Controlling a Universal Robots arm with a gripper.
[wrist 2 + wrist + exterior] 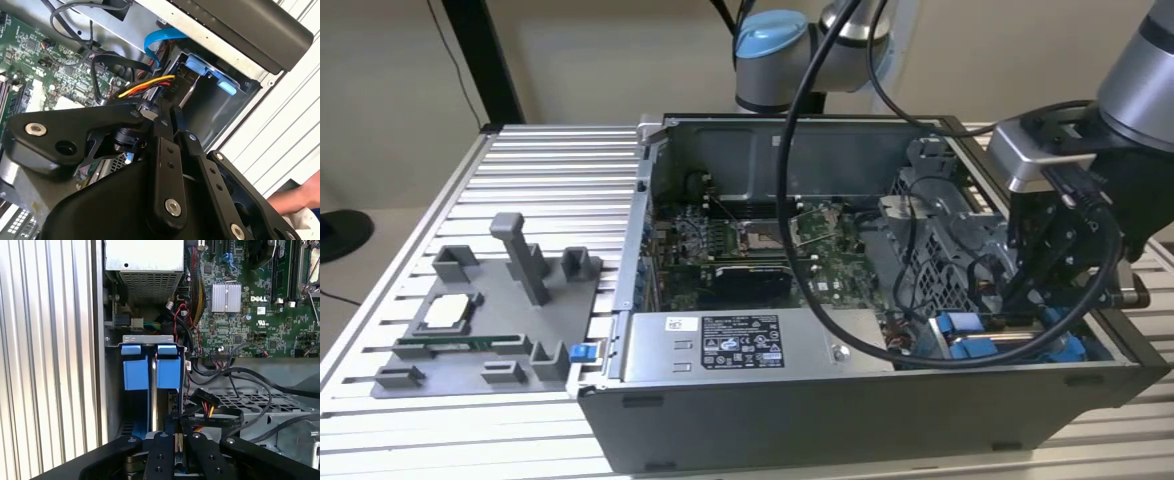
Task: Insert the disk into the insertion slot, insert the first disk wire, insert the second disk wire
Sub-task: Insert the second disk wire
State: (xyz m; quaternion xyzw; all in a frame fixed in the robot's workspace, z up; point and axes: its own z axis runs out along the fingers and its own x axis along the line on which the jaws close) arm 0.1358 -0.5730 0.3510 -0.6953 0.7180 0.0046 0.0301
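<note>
The disk (153, 390) stands edge-on in the insertion slot (147, 339), its silver edge between two bright blue carrier tabs (136, 367). My gripper (177, 417) hangs just above it with its fingers together. A black connector on yellow, red and orange wires (202, 400) lies right beside the fingertips; I cannot tell whether they pinch it. In the second wrist view the gripper (170, 111) sits under those coloured wires (150, 85), with a flat blue cable (160, 42) and the slot's grey wall (220, 110) beyond. In the exterior view the gripper (998, 312) reaches into the case's near right corner at the blue fittings (961, 322).
The open computer case (854, 410) holds a motherboard (747, 245), a labelled grey power-supply box (740, 345) and a perforated metal cage (250, 402). Black cables loop around the gripper. A grey parts fixture (494, 330) stands at the exterior view's left. A person's hand (300, 200) is beside the case.
</note>
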